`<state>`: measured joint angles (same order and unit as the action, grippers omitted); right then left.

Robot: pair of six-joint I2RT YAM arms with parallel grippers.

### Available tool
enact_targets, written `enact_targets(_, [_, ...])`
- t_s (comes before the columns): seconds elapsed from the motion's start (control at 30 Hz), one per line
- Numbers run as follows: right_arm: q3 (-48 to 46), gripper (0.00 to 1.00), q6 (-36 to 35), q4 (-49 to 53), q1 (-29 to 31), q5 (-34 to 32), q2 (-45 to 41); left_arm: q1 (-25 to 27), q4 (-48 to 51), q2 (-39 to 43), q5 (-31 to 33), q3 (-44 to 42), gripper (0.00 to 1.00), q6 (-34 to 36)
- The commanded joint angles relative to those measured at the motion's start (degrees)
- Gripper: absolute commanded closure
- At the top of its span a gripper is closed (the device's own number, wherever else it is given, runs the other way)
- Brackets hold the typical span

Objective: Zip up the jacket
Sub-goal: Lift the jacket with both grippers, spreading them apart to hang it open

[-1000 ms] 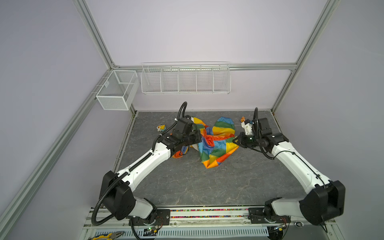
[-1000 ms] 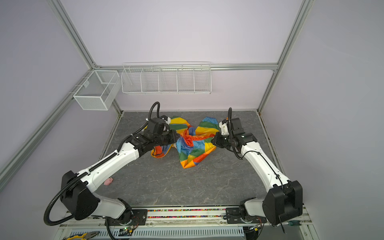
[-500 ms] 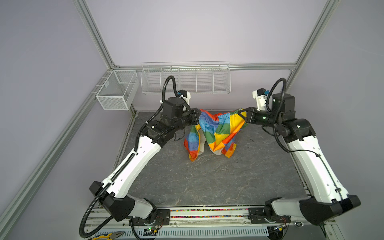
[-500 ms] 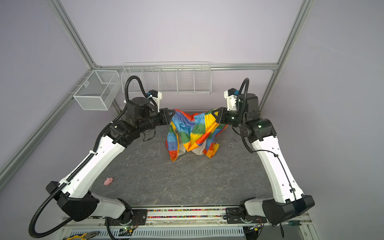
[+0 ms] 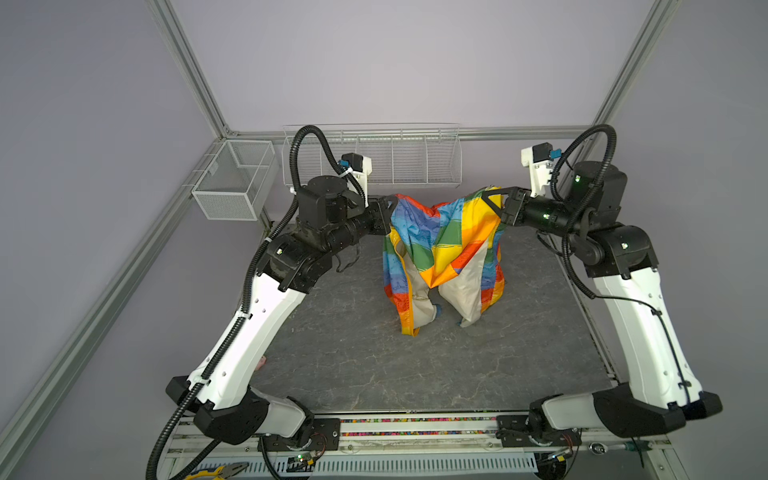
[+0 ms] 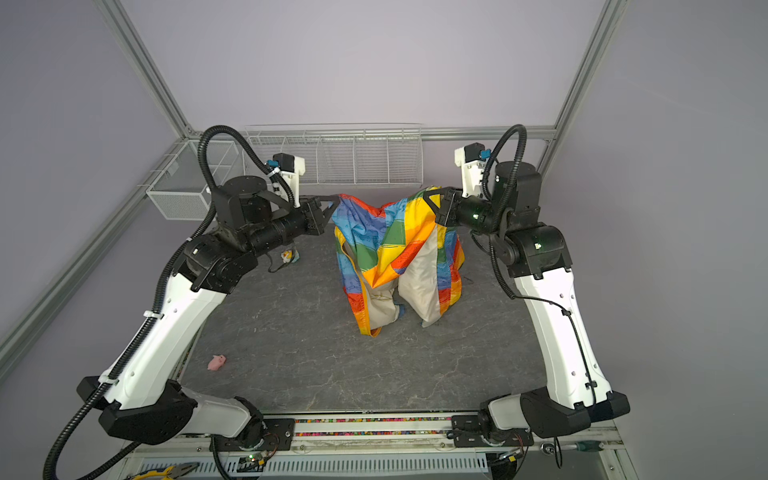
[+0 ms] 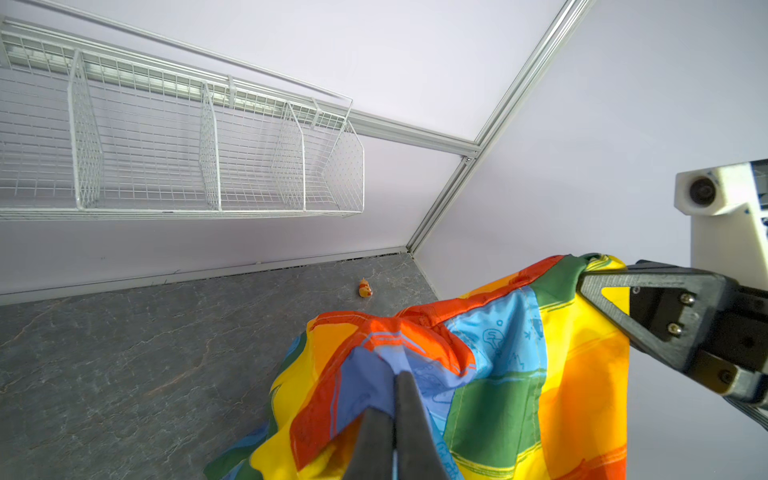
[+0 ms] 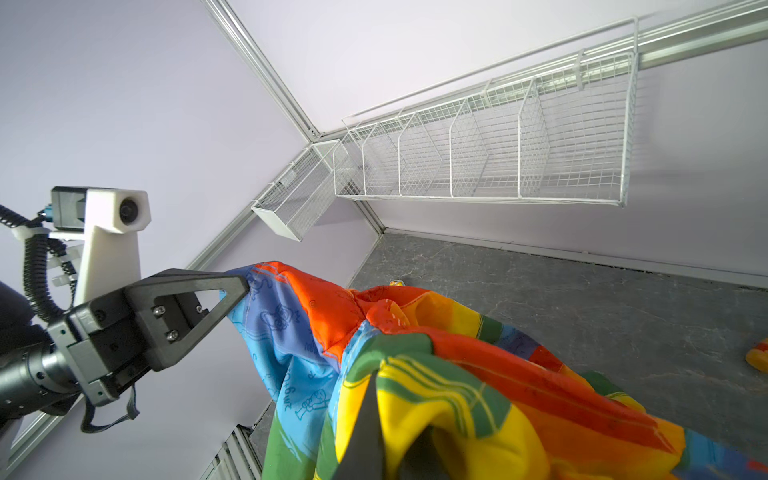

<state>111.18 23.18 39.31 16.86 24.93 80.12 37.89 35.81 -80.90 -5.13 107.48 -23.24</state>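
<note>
grey stone-patterned tabletop (image 5: 353, 353) is stretching out beneath me, and the jacket (image 5: 440, 249) is hanging above its far middle, strung between my two claws in front of the wire basket (image 5: 374, 158) on the back wall. my left claw (image 5: 392, 204) is pinching the blue corner of the cloth, jaws pressed fully together on it. my right claw (image 5: 488, 201) is doing the same at the yellow and green corner, jaws clamped tight on the fabric. so the upper edge is running sideways from one claw to the other, sagging a little in the middle, while the long axis of the garment is dropping straight down toward the table. the pale lining is facing my base in both top views, with the two front flaps parting below, so i am judging that the front is hanging open and unzipped. the orange-yellow zipper band (image 5: 408, 320) is trailing down the left flap, nearer my left claw than my right. the lowest tips are reaching close to the table, though i am not able to tell whether they are touching it. neither claw is free, so i am judging that the coming move is calling for laying the jacket flat before one claw is letting go for the zipper
</note>
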Motion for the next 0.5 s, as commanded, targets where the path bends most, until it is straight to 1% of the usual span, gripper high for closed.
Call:
enact_targets(0.0, [1.88,0.93,-1.73,-4.76,-0.24,2.22,-2.87,-0.36,-2.58,2.87,-1.76,1.84,1.00,1.25])
enact_targets(0.23, [3.34,0.93,-1.26,-6.72,-0.17,5.30,-6.19,-0.36,-6.66,7.44,-4.51,0.98,1.00,-1.02])
enact_targets(0.47, [5.19,0.92,2.05,-11.07,-0.23,8.92,-9.16,-0.36,-10.27,10.20,-7.48,1.81,1.00,-3.82])
